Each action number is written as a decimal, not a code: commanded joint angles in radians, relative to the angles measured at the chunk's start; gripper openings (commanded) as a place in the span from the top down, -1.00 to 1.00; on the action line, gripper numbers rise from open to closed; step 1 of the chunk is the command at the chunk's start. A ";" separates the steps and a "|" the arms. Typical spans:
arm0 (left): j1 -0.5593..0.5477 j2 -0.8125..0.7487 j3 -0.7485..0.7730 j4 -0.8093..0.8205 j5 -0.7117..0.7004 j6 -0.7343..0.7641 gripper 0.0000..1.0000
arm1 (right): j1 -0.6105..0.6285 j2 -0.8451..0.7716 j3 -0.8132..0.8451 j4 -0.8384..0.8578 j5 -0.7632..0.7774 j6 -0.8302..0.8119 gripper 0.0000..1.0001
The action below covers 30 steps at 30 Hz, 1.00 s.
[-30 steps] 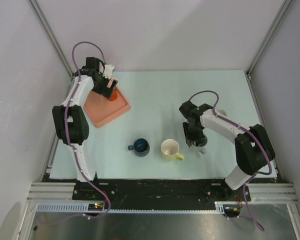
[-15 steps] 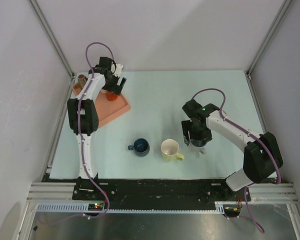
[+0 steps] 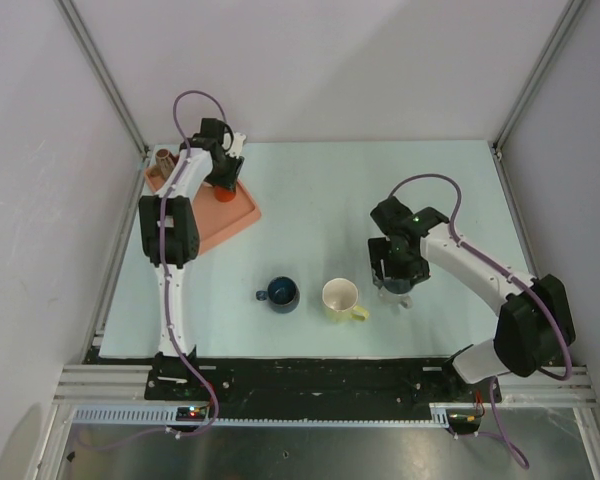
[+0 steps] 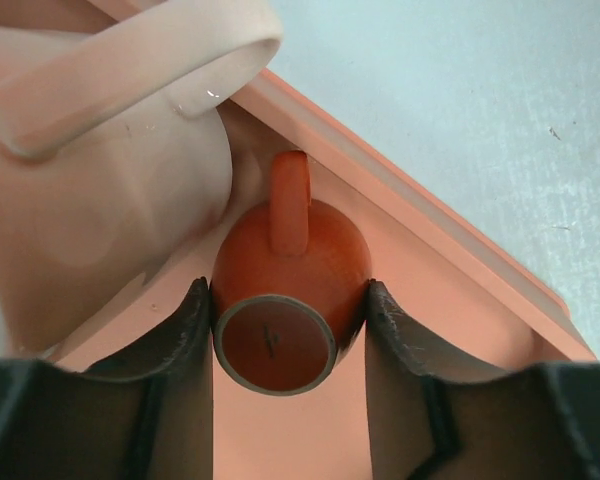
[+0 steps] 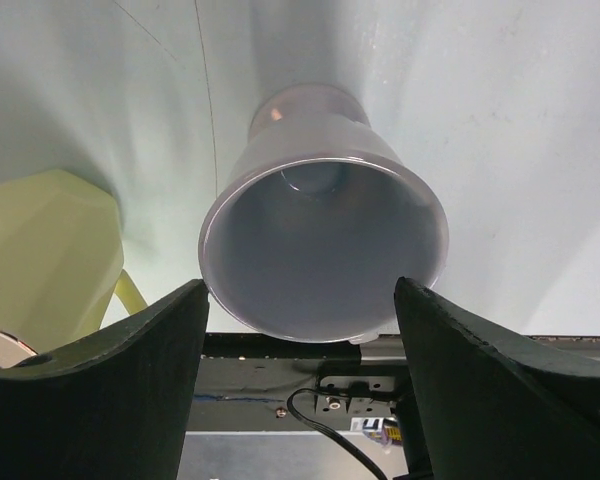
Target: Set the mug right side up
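An orange mug (image 4: 290,255) stands upside down on the salmon tray (image 4: 435,235), its base facing the left wrist camera and its handle pointing away. My left gripper (image 4: 288,300) is shut on it, both fingers pressed against its sides; from above, the left gripper (image 3: 223,178) sits over the orange mug (image 3: 223,194) at the tray's (image 3: 225,228) far edge. A grey mug (image 5: 325,240) stands right side up on the table. My right gripper (image 5: 300,300) is open, its fingers apart on either side of the rim without touching; from above, the right gripper (image 3: 395,278) covers most of the grey mug (image 3: 406,299).
A pale pink mug (image 4: 100,150) lies against the orange one on the tray. A brownish cup (image 3: 164,160) stands at the tray's far left corner. An upright yellow mug (image 3: 340,298) and a dark blue mug (image 3: 281,293) stand on the table near the front. The yellow mug (image 5: 50,250) is close left of the grey one.
My left gripper has closed onto the orange mug on the tray. My right gripper has opened, let go of the grey mug and drawn slightly to the right.
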 commanded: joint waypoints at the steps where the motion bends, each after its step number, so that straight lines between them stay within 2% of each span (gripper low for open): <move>1: 0.009 -0.047 -0.042 0.012 0.027 0.005 0.43 | -0.013 -0.048 0.027 -0.034 0.027 0.002 -0.60; 3: 0.010 -0.071 -0.069 0.012 0.035 0.009 0.82 | -0.015 -0.050 0.039 -0.043 0.034 -0.001 -0.60; 5: 0.011 -0.106 -0.102 0.012 0.053 0.016 0.95 | -0.016 -0.056 0.055 -0.059 0.045 -0.006 -0.61; 14: 0.020 -0.321 -0.285 0.013 0.336 0.162 0.99 | -0.020 -0.134 0.121 -0.025 -0.038 -0.069 -0.86; 17: 0.020 -0.378 -0.331 0.011 0.398 0.221 0.99 | -0.019 -0.173 0.126 0.036 -0.095 -0.104 -0.91; 21: 0.023 -0.451 -0.335 0.002 0.492 0.227 1.00 | -0.027 -0.221 0.147 0.142 -0.204 -0.126 -0.95; 25: 0.020 -0.515 -0.302 0.000 0.623 0.145 1.00 | -0.034 -0.228 0.197 0.306 -0.324 -0.061 -0.94; 27: 0.018 -0.542 -0.267 0.000 0.689 0.076 1.00 | -0.035 -0.221 0.199 0.464 -0.422 0.039 -0.94; 30: 0.011 -0.579 -0.203 0.001 0.763 -0.037 1.00 | -0.030 -0.169 0.183 0.800 -0.557 0.188 -0.96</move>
